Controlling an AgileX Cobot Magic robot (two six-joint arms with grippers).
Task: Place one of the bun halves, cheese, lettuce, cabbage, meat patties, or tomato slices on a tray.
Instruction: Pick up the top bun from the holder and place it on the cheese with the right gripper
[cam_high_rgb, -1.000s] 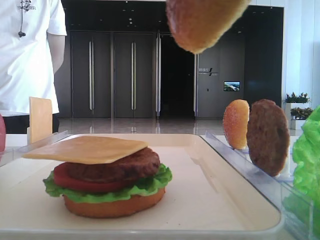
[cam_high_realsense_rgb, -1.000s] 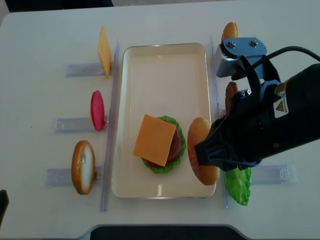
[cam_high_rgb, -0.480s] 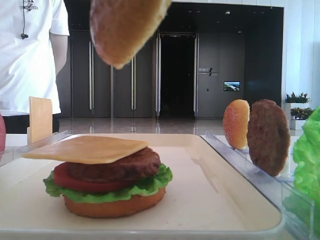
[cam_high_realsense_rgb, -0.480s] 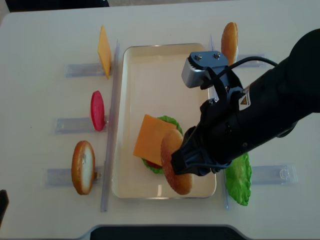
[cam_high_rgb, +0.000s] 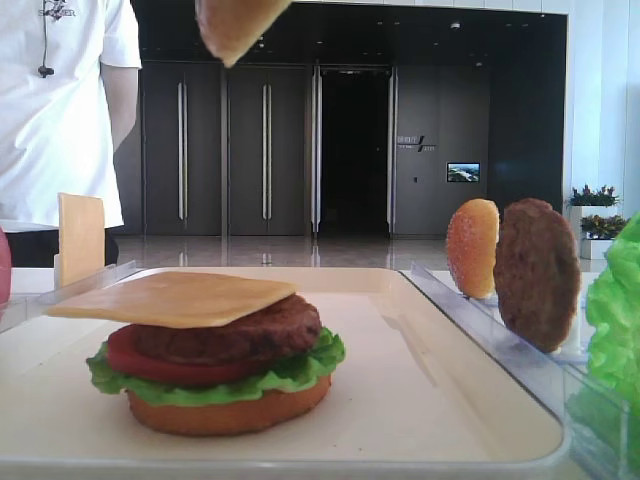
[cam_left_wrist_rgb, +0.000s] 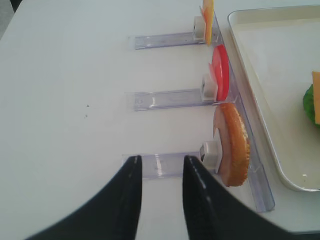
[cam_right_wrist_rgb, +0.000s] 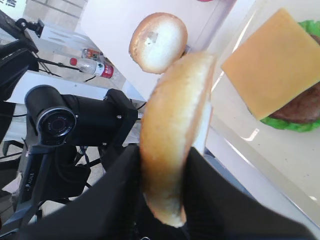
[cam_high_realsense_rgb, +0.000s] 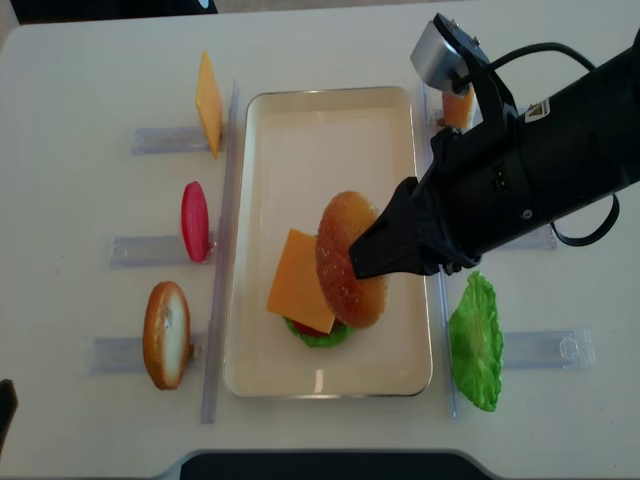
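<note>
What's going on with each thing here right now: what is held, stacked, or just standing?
Bun top: held in the air over the burger.
Right gripper: shut on bun top.
Left gripper: half open, empty.
Cheese: lies on top of the stack.
Tray: carries the stack.
Tomato slice: upright in rack.

Bright, even daylight; white desk (cam_high_realsense_rgb: 80, 90) near blown out. Soft glare spots on tray (cam_high_realsense_rgb: 330, 380) rim. Right wrist view: held bun top (cam_right_wrist_rgb: 172, 135) blurred, bg sharp.
</note>
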